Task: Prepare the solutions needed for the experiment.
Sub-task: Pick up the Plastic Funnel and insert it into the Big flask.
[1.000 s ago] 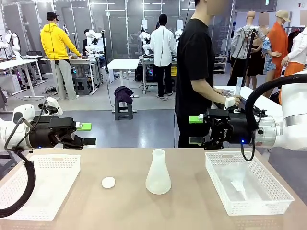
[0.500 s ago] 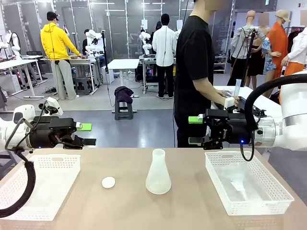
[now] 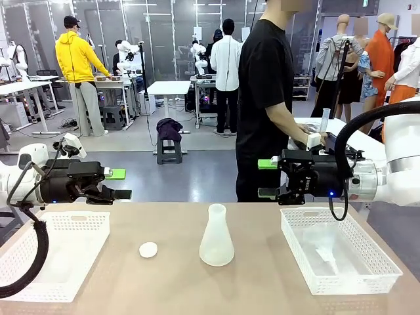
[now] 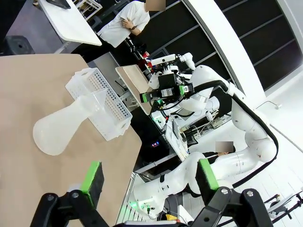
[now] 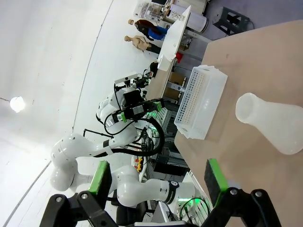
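Two robot arms faced each other across a shared laboratory table (image 3: 170, 285), with an upright frosted conical flask (image 3: 216, 244) standing between them near the table's middle. Whether any solution lay behind its cloudy wall could not be told.

The left gripper (image 3: 121, 184) hung above the far inner corner of a white mesh basket (image 3: 39, 262). Its green-padded fingers were spread wide apart and gripped nothing. The flask stood well apart from it, lower and toward the centre.

The right gripper (image 3: 266, 178), its jaws equally wide and empty, pointed inward above the far left corner of a second white basket (image 3: 308, 211). The flask was likewise below it and off to its inner side, touching neither pincer. In both wrist views the flask sat beyond and to one side of the parted fingers, not between them.

A small white disc (image 3: 148, 249) lay on the tabletop just left of the flask. At the far side a person in black (image 3: 262, 98) stood turned toward another table, one hand (image 3: 314, 139) beside a tall clear tube (image 3: 326, 118).
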Controlling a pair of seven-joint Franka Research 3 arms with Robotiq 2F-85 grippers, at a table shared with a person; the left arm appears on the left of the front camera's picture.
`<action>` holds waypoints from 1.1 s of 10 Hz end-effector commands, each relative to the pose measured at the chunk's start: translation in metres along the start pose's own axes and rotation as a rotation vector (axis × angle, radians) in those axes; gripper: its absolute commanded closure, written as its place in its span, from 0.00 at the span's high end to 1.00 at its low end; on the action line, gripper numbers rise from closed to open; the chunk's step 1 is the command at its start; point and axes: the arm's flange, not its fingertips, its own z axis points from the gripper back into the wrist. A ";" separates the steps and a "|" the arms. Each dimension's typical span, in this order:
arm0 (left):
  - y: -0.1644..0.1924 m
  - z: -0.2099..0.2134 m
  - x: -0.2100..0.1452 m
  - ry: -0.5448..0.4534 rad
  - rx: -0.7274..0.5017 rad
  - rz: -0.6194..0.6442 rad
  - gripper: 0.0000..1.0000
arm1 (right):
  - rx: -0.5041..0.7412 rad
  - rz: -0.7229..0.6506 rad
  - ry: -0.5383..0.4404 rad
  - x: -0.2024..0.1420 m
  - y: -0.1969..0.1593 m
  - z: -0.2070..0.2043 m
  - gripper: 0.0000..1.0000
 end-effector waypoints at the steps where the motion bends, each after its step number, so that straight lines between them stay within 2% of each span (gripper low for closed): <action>1: -0.001 -0.001 0.001 -0.011 -0.018 0.009 1.00 | 0.003 0.001 -0.005 0.001 0.002 -0.001 1.00; 3: -0.001 -0.001 0.001 -0.011 -0.018 0.009 1.00 | 0.000 0.000 0.000 0.000 0.000 0.000 1.00; 4: -0.001 -0.001 0.001 -0.011 -0.018 0.009 1.00 | -0.117 0.227 0.185 0.005 0.000 0.005 1.00; 5: -0.001 -0.001 0.001 -0.011 -0.018 0.009 1.00 | -0.207 0.333 0.313 0.018 0.003 0.015 1.00; 8: -0.001 -0.001 0.001 -0.011 -0.018 0.009 1.00 | -0.466 0.499 0.461 0.050 0.034 0.046 1.00; 9: -0.001 -0.001 0.001 -0.011 -0.018 0.009 1.00 | -0.564 0.574 0.547 0.059 0.042 0.049 1.00; 10: -0.001 -0.001 0.001 -0.011 -0.018 0.009 1.00 | -0.648 0.657 0.696 0.074 0.041 0.049 1.00; 11: -0.001 -0.001 0.001 -0.011 -0.018 0.009 1.00 | -0.745 0.681 0.732 0.087 0.038 0.047 1.00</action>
